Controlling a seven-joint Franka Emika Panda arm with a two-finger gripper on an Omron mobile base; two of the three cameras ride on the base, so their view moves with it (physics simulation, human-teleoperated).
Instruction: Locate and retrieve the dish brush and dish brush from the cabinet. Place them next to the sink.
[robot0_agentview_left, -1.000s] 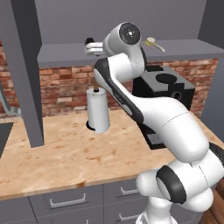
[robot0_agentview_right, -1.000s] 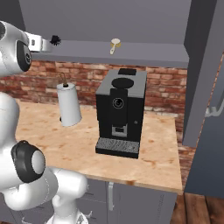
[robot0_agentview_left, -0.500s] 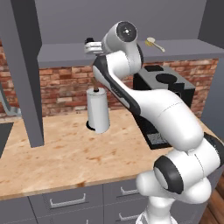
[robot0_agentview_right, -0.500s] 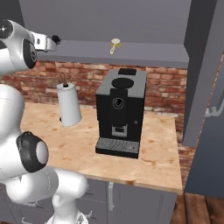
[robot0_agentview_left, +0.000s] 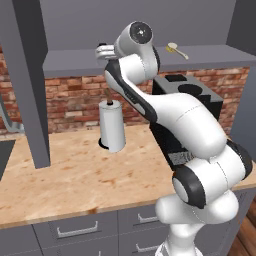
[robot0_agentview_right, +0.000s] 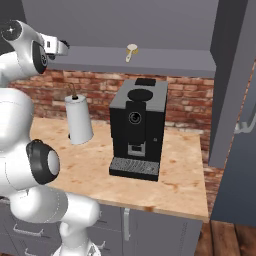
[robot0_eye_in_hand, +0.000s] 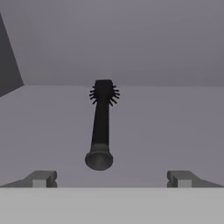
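A: How many brushes do you count?

B: Two. One black dish brush (robot0_eye_in_hand: 101, 127) lies on the grey shelf board (robot0_eye_in_hand: 175, 127) of the cabinet (robot0_agentview_left: 145, 20), spiky round head pointing at the back panel, handle end toward the gripper (robot0_eye_in_hand: 111, 178). One cream-handled dish brush (robot0_agentview_left: 177, 50) lies further along the same shelf, well apart from the first, above the coffee machine (robot0_agentview_right: 137, 127).

A: And the jaws?

B: Spread wide, one fingertip (robot0_eye_in_hand: 41, 178) on each side of the black brush's handle end, nothing pinched. The handle end sits just ahead of the tips, not touching either.

A: Where is the hand in the base views?

B: At shelf height, reaching into the cabinet at its left part; in the right base view the hand (robot0_agentview_right: 56, 46) pokes over the shelf edge.

A: What's on the counter?

B: One white paper towel roll (robot0_agentview_left: 111, 125) standing upright on the wooden countertop (robot0_agentview_left: 75, 175), against the brick wall (robot0_agentview_left: 70, 100), and one black coffee machine beside it. Grey drawer fronts (robot0_agentview_left: 75, 232) with metal handles run below.
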